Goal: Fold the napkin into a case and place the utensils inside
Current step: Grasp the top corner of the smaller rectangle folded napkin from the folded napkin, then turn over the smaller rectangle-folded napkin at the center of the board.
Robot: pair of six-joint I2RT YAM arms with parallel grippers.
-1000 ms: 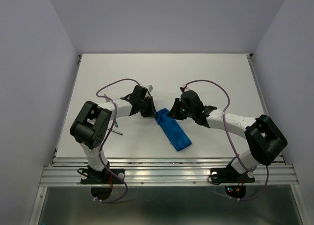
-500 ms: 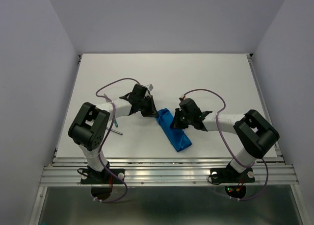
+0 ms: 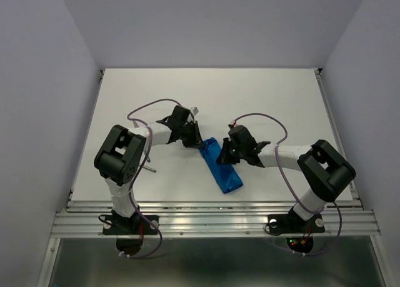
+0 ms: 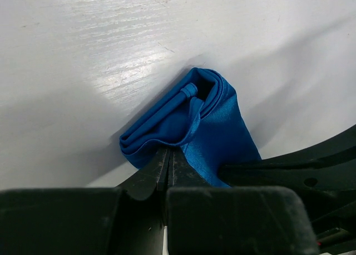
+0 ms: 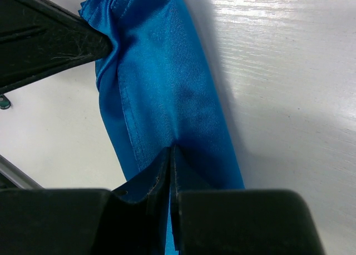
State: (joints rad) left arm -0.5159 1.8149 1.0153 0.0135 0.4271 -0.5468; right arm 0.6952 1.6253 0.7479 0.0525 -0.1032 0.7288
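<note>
While the right arm has folded inward since a second ago, right gripper (image 3: 222, 157) pressing down on the case (image 3: 227, 176) at its middle, left gripper (image 3: 196, 143) clamped on its far end, grey utensil (image 3: 150, 169) well apart, beside the left arm.

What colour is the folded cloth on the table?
Plain bright blue napkin, clearest in right wrist view.

No readable text or labels appear anywhere.
</note>
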